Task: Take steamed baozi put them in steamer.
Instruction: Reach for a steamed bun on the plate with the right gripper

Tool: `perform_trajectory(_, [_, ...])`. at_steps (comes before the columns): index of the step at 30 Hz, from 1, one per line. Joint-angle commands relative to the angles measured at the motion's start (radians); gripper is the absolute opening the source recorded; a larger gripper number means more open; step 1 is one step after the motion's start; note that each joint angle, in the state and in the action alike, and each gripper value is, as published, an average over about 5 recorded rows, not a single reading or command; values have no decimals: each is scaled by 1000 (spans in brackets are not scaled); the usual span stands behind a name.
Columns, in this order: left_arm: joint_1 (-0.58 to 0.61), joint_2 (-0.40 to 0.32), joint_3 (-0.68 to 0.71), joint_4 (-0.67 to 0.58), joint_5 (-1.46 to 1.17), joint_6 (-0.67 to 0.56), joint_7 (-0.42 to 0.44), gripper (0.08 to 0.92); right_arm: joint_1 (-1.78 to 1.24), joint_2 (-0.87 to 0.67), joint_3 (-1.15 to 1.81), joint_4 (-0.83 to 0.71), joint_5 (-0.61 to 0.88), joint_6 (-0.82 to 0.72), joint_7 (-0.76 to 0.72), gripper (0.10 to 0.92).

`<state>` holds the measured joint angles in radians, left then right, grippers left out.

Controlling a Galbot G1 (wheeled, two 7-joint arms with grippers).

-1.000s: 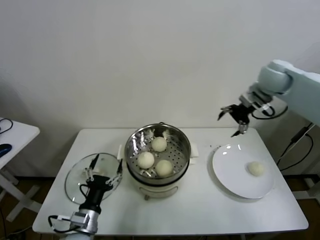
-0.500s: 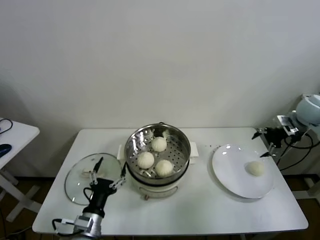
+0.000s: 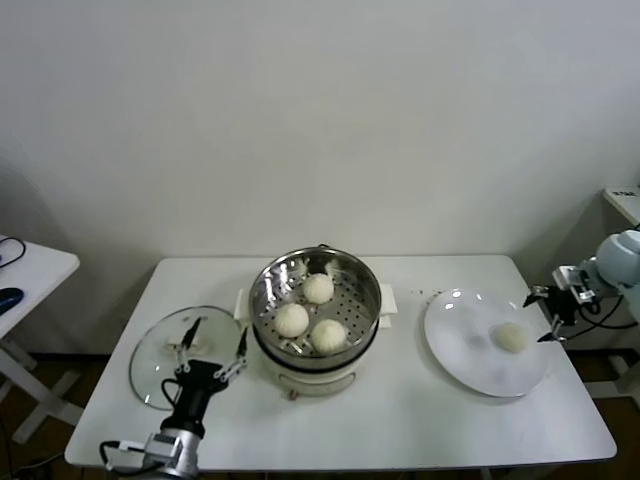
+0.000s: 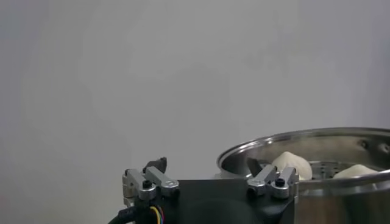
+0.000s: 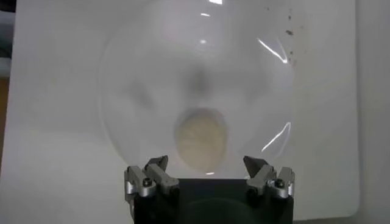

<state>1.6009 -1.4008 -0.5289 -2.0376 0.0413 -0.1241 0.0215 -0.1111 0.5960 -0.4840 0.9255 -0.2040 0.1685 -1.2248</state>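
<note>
White wall and a white table (image 3: pixel 400 420) frame the work. 3 baozi (image 3: pixel 318 288) sit on the perforated tray inside the steamer (image 3: pixel 315 300), spread apart so none touches another, which leaves a free patch of tray toward its right and far side for 1 more. The last bun (image 3: pixel 511 337) lies alone on the plate (image 3: pixel 460 350), toward the plate's right side, well apart from the steamer.

That lone bun explains the right gripper (image 3: pixel 548 315): it hangs just beyond the plate's right edge with its fingers spread wide and nothing between them. In the right wrist view the bun (image 5: pixel 201 142) sits centred between the 2 fingertips, so the gripper looks lined up for a grasp, though it is not yet touching. I judge this to be the approach to the fourth and final bun; a soft dough dome will want a gentle squeeze.

Left of the steamer lies the glass lid (image 3: pixel 150 365), set aside flat so the pot stays open. The left gripper (image 3: pixel 212 345) waits above the lid's near edge, fingers open and empty, pointing toward the wall.
</note>
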Motion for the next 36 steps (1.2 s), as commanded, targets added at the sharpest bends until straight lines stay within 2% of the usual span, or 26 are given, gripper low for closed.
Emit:
perform_trajectory(1, [0,0,-3,2,1,2,-1,823,-64,112,63,-109,-115,18,8,823])
perform_trajectory(16, [-6,1,-14,16,-1,3,-1,823,-50,204,92,-211,-226,62,19,823])
perform_trajectory(31, [-7,1,-19,13,-2,6,-1,823,-51,212,100,-229,-232,60,1,823])
perform_trajectory(36, [-7,1,-18,11,-1,6,-2,823,-41,215,104,-233,-228,59,0,786])
